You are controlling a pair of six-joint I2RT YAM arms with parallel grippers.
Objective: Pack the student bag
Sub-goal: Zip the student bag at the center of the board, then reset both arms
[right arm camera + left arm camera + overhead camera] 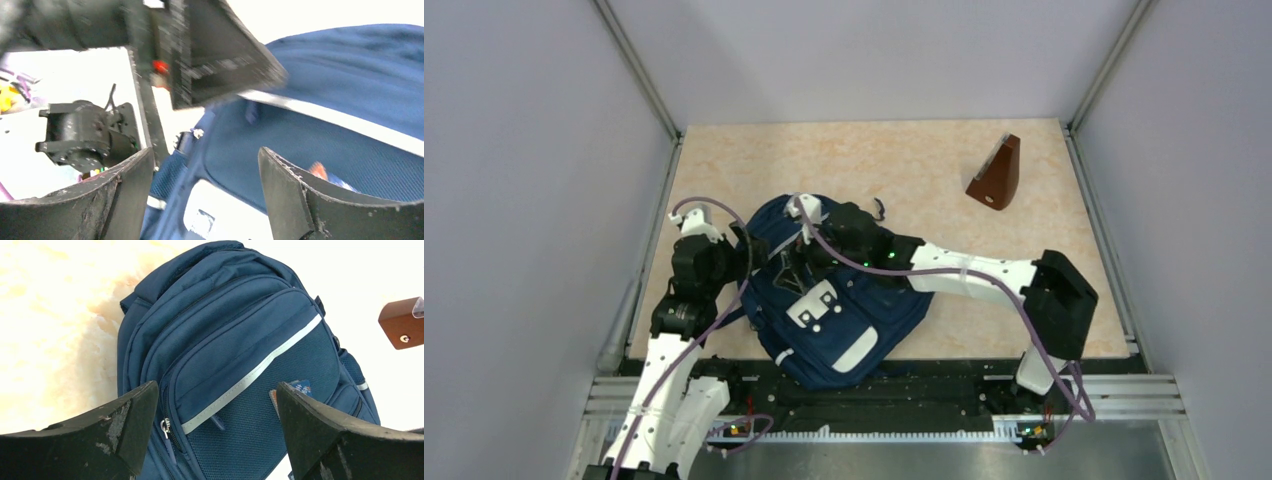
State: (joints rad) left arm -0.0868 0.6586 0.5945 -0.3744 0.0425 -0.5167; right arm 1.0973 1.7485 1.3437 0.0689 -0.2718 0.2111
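The student bag (869, 312), navy blue with grey-white stripes and white patches, lies flat at the table's near middle. It fills the left wrist view (235, 340), front pocket up, with a metal zipper pull (164, 427) near the left finger. My left gripper (215, 412) hovers over the front pocket, open, nothing between its fingers (132, 422). Seen from above, the left gripper (756, 248) is at the bag's far left edge. My right gripper (809, 255) reaches over the bag's top from the right. It is open (205, 177) over a white patch (220, 210), holding nothing.
A brown wooden wedge-shaped object (996, 175) stands at the far right of the table and shows at the right edge of the left wrist view (402, 327). The left gripper's body (220, 55) hangs close beside the right gripper. Grey walls enclose the table.
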